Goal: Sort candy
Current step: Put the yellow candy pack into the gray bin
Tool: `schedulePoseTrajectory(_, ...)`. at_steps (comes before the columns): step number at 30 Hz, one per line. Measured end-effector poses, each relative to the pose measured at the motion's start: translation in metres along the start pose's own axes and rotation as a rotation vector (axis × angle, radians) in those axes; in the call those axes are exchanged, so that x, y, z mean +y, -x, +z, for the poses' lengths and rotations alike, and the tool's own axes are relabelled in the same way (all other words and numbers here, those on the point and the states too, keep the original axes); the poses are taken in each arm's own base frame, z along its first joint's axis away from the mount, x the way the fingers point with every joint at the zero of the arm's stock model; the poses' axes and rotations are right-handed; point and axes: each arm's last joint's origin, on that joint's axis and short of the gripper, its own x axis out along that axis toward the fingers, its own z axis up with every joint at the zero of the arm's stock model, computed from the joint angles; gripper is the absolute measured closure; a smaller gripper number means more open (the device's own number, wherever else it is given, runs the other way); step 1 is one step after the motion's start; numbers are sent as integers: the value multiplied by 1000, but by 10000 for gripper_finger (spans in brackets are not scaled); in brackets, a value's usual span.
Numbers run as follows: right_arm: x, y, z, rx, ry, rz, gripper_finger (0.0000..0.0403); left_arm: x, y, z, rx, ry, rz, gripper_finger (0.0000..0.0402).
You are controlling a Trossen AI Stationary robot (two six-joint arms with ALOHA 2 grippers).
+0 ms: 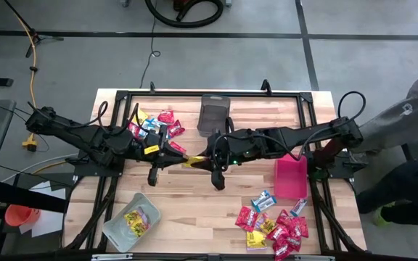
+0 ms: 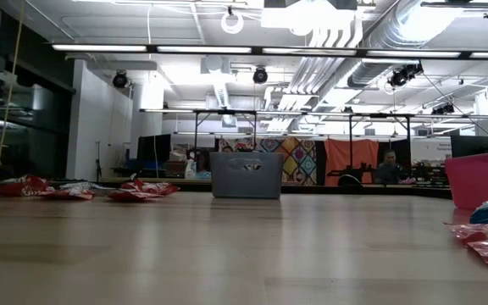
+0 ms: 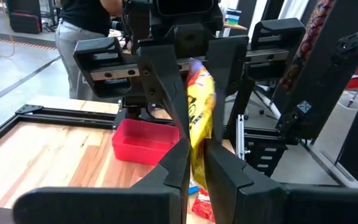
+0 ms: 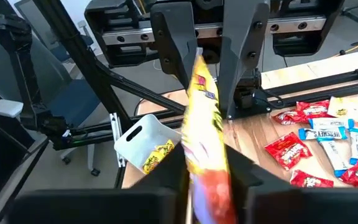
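My right gripper (image 4: 207, 177) and left gripper (image 3: 194, 158) both pinch one yellow candy (image 4: 202, 118) mid-table; probably a handover, so right should release only once left is firm.

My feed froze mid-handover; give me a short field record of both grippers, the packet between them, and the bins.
left gripper: mid-table, shut on yellow packet
right gripper: facing the left one, starting to let go of the same packet's other end
red bin: right side, no candy visible inside
clear grey bin: near left, holds yellow candy
dark mesh bin: far centre
loose candy: pile far left, pile near right
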Motion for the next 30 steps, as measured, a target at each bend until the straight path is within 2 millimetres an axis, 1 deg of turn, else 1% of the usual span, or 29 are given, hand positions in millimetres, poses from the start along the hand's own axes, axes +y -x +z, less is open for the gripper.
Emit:
schedulePoseTrajectory(5,-2,0,2,-16,-61,-9,259,0,0,0,0,-7,6,396)
schedulePoseTrajectory(7,-2,0,3,-26,-75,-6,230,0,0,0,1,-7,6,399)
schedulePoseTrajectory(10,-2,1,5,-38,-51,-3,190,1,1,-2,17,-12,24,400)
schedulePoseTrajectory(13,-1,5,9,-37,-5,-5,157,4,8,-4,58,-8,65,401)
schedulePoseTrajectory(15,-2,9,14,-36,8,-26,143,7,18,-5,98,14,79,401)
schedulePoseTrajectory(18,-7,17,21,3,18,-71,130,10,35,-8,170,100,51,401)
schedulePoseTrajectory(22,-13,24,24,55,18,-113,128,3,60,-22,377,296,-73,401)
schedulePoseTrajectory(26,-15,25,22,86,20,-123,128,-19,76,-42,634,438,-145,401)
schedulePoseTrajectory(30,-16,25,18,120,24,-133,128,-50,85,-70,871,491,-138,401)
